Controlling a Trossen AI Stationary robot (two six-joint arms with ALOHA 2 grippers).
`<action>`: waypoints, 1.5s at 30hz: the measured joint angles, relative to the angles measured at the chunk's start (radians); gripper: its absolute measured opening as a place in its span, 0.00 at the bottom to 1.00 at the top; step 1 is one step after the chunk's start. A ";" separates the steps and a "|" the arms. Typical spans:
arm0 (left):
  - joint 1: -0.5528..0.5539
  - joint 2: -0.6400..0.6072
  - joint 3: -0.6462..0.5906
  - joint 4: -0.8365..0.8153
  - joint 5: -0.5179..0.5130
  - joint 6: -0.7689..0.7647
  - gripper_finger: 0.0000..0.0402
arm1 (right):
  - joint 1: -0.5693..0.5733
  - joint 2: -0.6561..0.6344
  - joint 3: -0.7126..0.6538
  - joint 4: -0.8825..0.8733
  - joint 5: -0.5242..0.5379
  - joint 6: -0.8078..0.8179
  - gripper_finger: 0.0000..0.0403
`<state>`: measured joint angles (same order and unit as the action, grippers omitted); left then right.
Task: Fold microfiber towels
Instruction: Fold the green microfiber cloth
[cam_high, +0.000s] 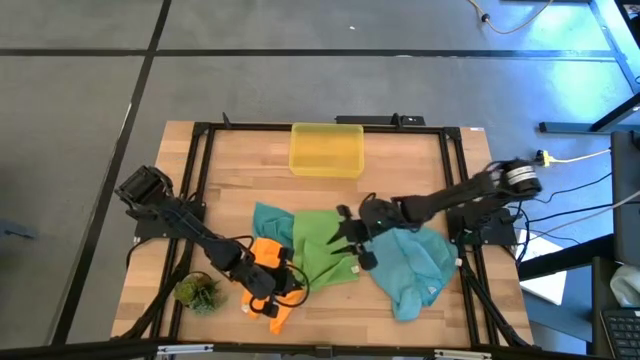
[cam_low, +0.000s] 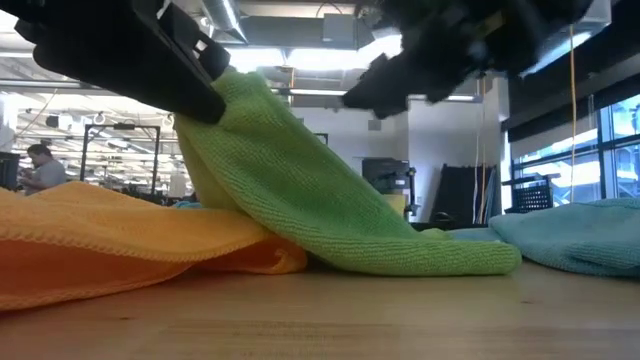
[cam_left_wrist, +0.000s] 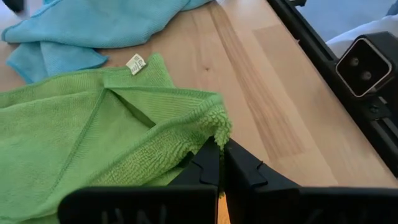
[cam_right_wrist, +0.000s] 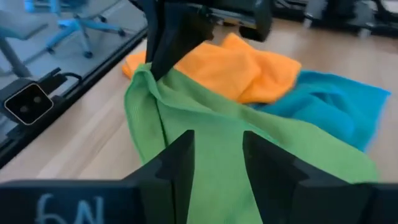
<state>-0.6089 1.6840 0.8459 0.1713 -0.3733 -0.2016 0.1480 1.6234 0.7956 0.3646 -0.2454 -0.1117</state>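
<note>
The green towel (cam_high: 325, 245) lies mid-table, its near-left corner raised by my shut left gripper (cam_left_wrist: 219, 163). An orange towel (cam_high: 270, 255) lies bunched under my left arm, and a teal-blue towel (cam_high: 268, 220) peeks out beyond it. A lighter teal towel (cam_high: 415, 262) lies crumpled at the right. My right gripper (cam_right_wrist: 214, 155) hovers open over the green towel's right part, touching nothing. My left gripper pinches the green towel's corner (cam_left_wrist: 219, 132) between its two fingertips, coming slanting down from the table's left. That corner (cam_low: 232, 92) is lifted; the cloth slopes down from it and its remainder lies on the table. How many layers it pinches I cannot tell.
A yellow translucent bin (cam_high: 327, 150) stands at the far edge, centre. A small green plant tuft (cam_high: 198, 293) sits near the front left corner. Black frame rails (cam_high: 200, 180) run along the table's sides. Bare wood shows between the bin and the towels.
</note>
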 joint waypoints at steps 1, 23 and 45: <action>0.001 0.000 0.000 -0.002 0.000 0.000 0.00 | -0.010 0.034 0.005 0.038 -0.024 -0.011 0.34; -0.007 0.000 0.000 -0.003 0.000 -0.006 0.00 | -0.114 0.365 0.390 -0.261 -0.064 -0.288 0.46; -0.006 0.000 0.000 -0.005 -0.002 -0.009 0.00 | -0.114 0.430 0.389 -0.238 -0.067 -0.287 0.31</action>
<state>-0.6147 1.6840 0.8463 0.1661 -0.3748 -0.2104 0.0345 2.0537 1.1847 0.1268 -0.3128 -0.3985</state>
